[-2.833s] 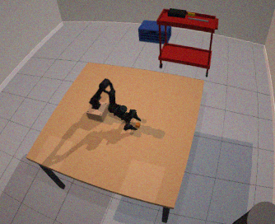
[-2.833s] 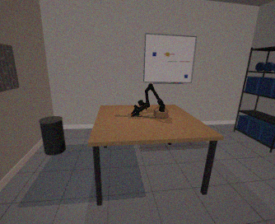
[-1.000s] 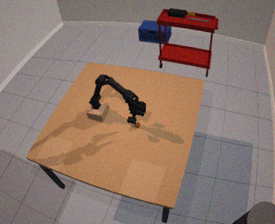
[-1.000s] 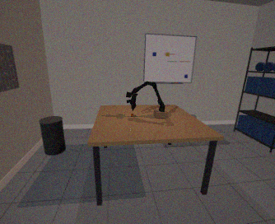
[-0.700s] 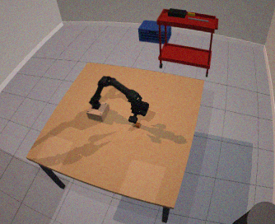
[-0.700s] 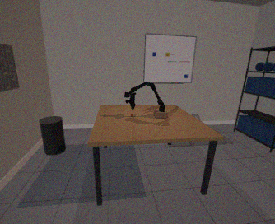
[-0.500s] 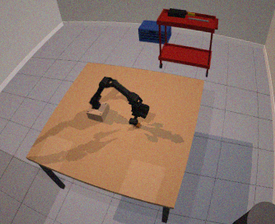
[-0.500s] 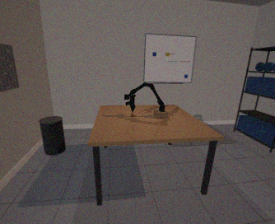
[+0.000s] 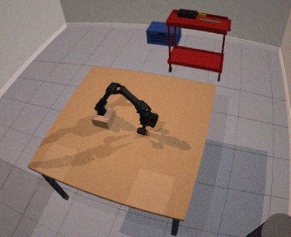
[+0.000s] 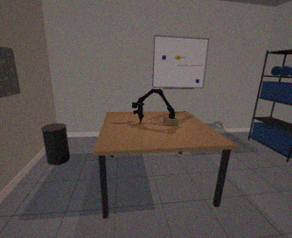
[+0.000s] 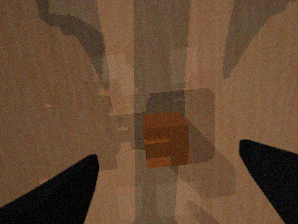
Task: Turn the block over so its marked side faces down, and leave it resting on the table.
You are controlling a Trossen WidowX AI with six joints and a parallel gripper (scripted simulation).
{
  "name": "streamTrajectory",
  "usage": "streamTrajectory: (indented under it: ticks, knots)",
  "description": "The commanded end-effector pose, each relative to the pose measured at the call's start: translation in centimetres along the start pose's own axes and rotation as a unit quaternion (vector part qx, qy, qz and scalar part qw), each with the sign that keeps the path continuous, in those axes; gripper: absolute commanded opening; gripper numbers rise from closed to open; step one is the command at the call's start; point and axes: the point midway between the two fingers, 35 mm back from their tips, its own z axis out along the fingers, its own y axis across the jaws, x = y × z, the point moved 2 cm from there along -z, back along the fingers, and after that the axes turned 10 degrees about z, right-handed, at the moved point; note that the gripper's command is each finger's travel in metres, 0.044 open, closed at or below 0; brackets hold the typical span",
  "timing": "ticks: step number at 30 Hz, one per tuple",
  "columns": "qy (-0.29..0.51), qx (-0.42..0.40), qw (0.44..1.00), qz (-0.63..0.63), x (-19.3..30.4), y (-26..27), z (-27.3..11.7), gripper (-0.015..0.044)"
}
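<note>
The orange block (image 11: 166, 140) (image 9: 147, 132) rests on the table (image 9: 162, 96) (image 10: 119, 137) (image 11: 40, 65). In the wrist view its faces show darker and lighter orange patches; I cannot tell which side is marked. In the exterior view it is a tiny orange spot under the fingers. My gripper (image 11: 168, 153) (image 9: 143, 131) (image 10: 141, 119) is wide open and points down over the block. In the wrist view the block lies between the two dark fingertips, with space on both sides, and neither finger touches it. The side of the block away from the wrist camera is hidden.
The arm's base stands on a pale mounting block (image 9: 103, 118) (image 10: 170, 122) at one side of the table. Shadows of the arm fall across the table top. A red cart (image 9: 196, 58), a black bin (image 10: 56, 144) and a shelf rack (image 10: 274, 122) stand away from the table.
</note>
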Motion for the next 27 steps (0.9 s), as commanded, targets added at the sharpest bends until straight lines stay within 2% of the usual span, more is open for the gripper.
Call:
streamTrajectory:
  ticks: [1, 14, 27]
  knots:
    - [0.001, 0.002, 1.0, 0.001, 0.0, 0.0, 0.8, 0.044]
    - [0.001, 0.002, 1.0, 0.001, 0.1, 0.0, 2.7, 0.044]
    - [0.001, 0.002, 1.0, 0.001, 0.1, 0.0, 2.7, 0.0099]
